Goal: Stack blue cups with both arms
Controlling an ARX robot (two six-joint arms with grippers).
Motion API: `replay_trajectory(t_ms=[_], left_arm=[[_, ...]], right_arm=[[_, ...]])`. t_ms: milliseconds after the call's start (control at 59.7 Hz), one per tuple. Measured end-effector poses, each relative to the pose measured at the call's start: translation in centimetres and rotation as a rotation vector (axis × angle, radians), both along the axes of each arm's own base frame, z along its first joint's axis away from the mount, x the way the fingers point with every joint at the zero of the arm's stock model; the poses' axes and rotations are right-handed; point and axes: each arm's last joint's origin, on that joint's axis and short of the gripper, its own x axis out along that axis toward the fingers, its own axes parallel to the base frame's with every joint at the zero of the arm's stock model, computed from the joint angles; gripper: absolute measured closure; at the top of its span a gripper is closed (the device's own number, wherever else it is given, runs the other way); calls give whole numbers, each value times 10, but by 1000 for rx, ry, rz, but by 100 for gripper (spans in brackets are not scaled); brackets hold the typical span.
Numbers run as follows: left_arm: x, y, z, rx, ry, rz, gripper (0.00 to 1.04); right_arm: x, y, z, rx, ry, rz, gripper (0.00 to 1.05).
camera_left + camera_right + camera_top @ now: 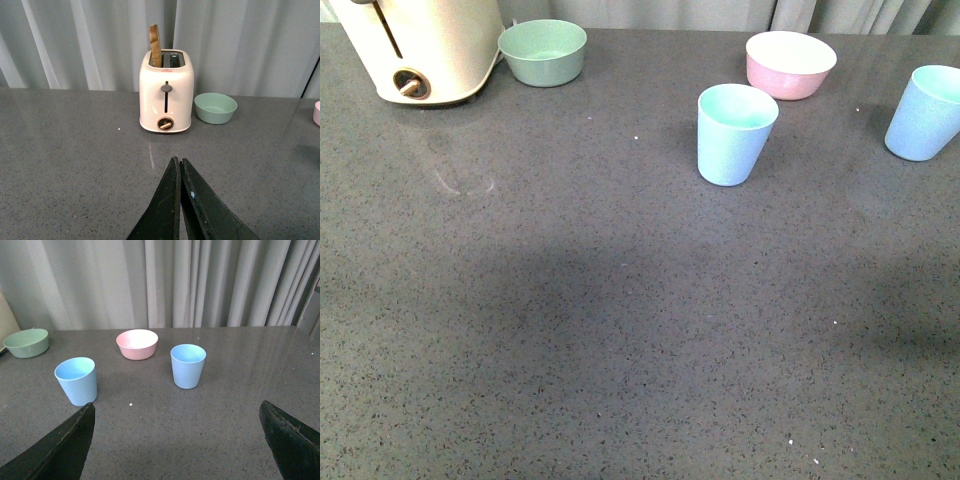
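Observation:
Two pale blue cups stand upright and apart on the grey counter. One blue cup (734, 134) is right of the middle, in front of the pink bowl; it also shows in the right wrist view (76, 380). The other blue cup (926, 113) is at the far right edge; it also shows in the right wrist view (188, 366). Neither arm shows in the front view. My left gripper (178, 162) is shut and empty, above bare counter in front of the toaster. My right gripper (176, 414) is open wide and empty, well short of both cups.
A cream toaster (420, 45) stands at the back left with a slice of bread in it (155, 45). A mint-green bowl (542, 52) sits beside it. A pink bowl (790, 64) sits at the back, behind the nearer cup. Grey curtains hang behind the counter.

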Motion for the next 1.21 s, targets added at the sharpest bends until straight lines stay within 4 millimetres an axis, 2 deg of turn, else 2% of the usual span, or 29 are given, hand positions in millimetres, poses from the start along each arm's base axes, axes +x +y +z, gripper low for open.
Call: replay_trajectory(t_ms=[1206], left_arm=[[-39, 0, 1, 0, -11, 0, 103]], right_arm=[[0, 0, 0, 0, 0, 0, 9]])
